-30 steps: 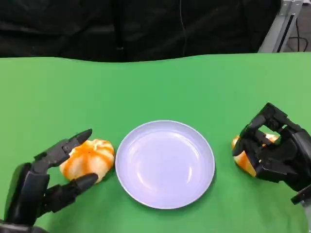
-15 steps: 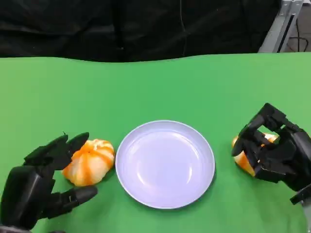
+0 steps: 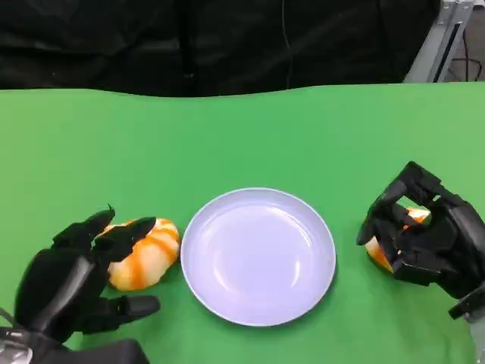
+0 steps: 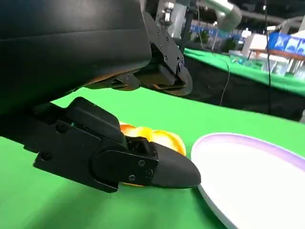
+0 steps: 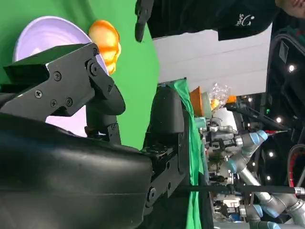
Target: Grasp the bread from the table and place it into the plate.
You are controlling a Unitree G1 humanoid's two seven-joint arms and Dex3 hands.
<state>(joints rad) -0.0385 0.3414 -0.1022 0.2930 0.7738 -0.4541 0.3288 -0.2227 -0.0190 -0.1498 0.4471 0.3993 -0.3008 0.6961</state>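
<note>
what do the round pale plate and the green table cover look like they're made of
Round pale lavender plate: looks like smooth plastic or glazed ceramic; soft sheen and a thin, even rim, and the pictures cannot settle which. Green table cover: looks like matte cloth or felt; flat colour with no glare, though no weave is visible.

Plate [image 3: 258, 255] centred on the table [image 3: 227, 136], toward the near edge. Left bread [image 3: 144, 254] just beside the plate's left rim, under the fingers of the left hand [image 3: 72, 280]. Right bread [image 3: 386, 244] well clear of the right rim, mostly hidden behind the right hand [image 3: 424, 239]. Dark backdrop [image 3: 212, 42] behind the table's far edge.
</note>
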